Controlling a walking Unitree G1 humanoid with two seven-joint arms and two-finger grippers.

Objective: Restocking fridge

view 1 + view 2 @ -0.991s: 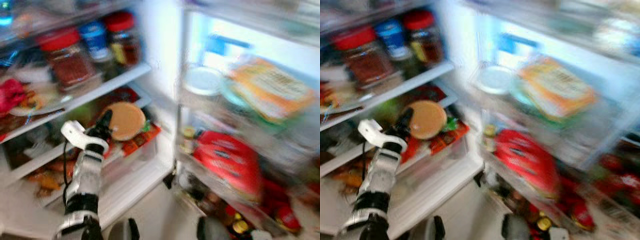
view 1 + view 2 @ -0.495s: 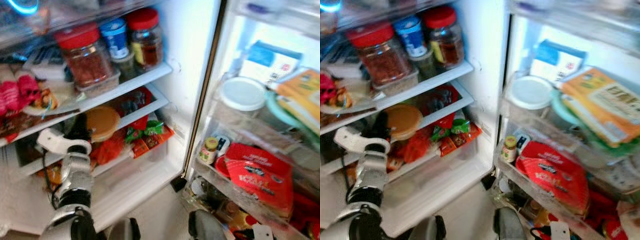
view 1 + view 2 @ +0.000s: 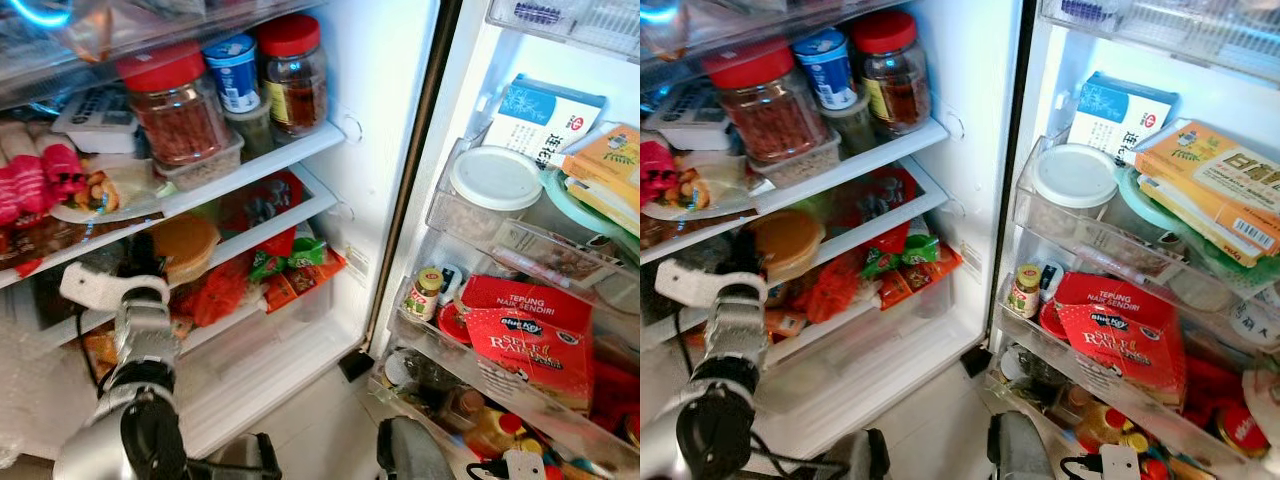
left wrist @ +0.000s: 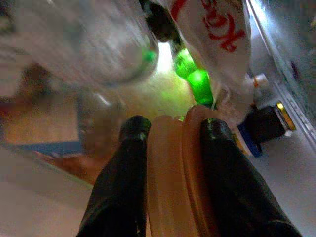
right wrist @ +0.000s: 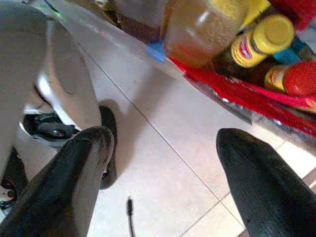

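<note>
The left claw (image 4: 170,133) pinches the round brown tub (image 3: 182,244) on the fridge shelf (image 3: 262,224). Push it in flat, then let go slowly. The right claw (image 5: 163,143) hangs open.

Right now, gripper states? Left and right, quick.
Left gripper: shut on the tan lidded container, inside the fridge on the lower shelf.
Right gripper: open, holding nothing, hanging over the floor.
</note>
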